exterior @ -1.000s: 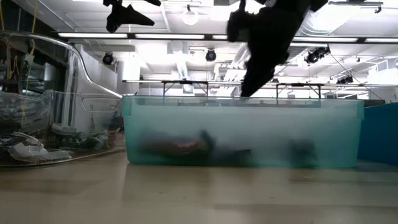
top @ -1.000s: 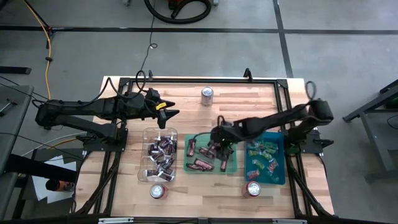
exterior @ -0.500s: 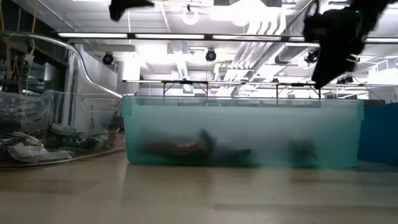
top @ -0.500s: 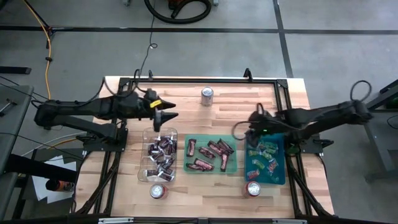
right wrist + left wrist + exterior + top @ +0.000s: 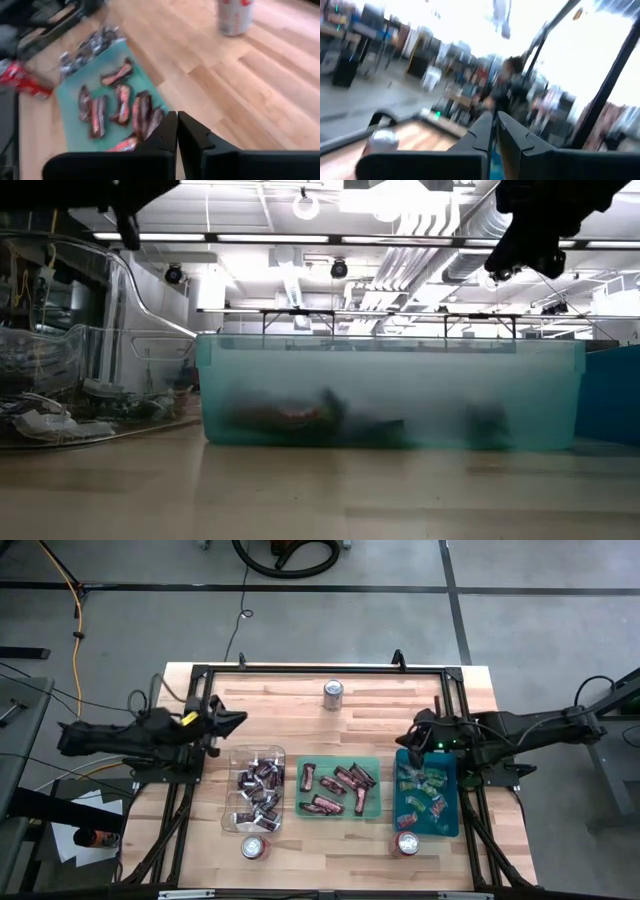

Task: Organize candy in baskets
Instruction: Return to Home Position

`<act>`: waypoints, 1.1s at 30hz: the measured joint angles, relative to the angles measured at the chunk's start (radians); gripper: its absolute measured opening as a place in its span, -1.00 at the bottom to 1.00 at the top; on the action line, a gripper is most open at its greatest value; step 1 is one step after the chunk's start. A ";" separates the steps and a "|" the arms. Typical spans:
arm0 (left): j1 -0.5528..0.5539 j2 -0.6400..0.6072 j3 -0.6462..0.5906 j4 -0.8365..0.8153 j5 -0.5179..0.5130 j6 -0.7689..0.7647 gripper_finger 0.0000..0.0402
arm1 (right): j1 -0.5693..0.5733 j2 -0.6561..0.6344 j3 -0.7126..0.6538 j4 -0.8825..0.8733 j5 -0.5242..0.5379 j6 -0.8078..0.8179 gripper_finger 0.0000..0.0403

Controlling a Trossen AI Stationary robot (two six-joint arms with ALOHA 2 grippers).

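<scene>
The candy is found sorted in three baskets, set in a row toward the near edge of the bench (image 5: 380, 705). Dark and silver pieces (image 5: 256, 792) lie in the clear basket (image 5: 281, 755), maroon-brown bars (image 5: 335, 785) in the green basket (image 5: 378, 808), and green and pink pieces (image 5: 424, 790) in the teal-blue basket (image 5: 450, 765). No piece is seen loose on the wood.

The left gripper (image 5: 238, 720) is held near the left edge, its fingers pressed together on nothing. The right gripper (image 5: 408, 737) is held above the far end of the teal-blue basket, also closed and empty. If this arm is lowered while it is drawn away, the rim could be caught and the basket dragged or tipped.

A silver can (image 5: 333, 693) stands near the far edge, apart from both grippers. One red can (image 5: 254, 847) and a second red can (image 5: 407, 843) stand at the near edge. The black frame (image 5: 320, 668) runs along the edges. Nothing is judged to block the way home.
</scene>
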 joint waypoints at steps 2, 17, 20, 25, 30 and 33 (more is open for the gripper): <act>0.001 -0.073 -0.092 0.114 -0.001 0.000 -0.95 | -0.002 0.008 0.017 0.000 -0.029 -0.022 -0.95; 0.001 -0.307 -0.275 0.128 0.002 -0.033 -1.00 | 0.018 -0.109 0.044 -0.014 -0.064 -0.029 -1.00; 0.002 -0.307 -0.275 0.107 0.001 -0.068 -1.00 | 0.041 -0.184 0.006 -0.020 -0.064 -0.030 -1.00; 0.002 -0.301 -0.275 0.078 0.005 -0.056 -1.00 | 0.082 -0.372 -0.142 0.043 -0.041 -0.024 -1.00; 0.002 -0.300 -0.274 0.053 0.006 -0.056 -1.00 | 0.106 -0.540 -0.387 0.406 -0.037 -0.139 -1.00; 0.002 -0.300 -0.274 0.040 0.007 -0.055 -1.00 | 0.106 -0.598 -0.527 0.643 -0.068 -0.224 -1.00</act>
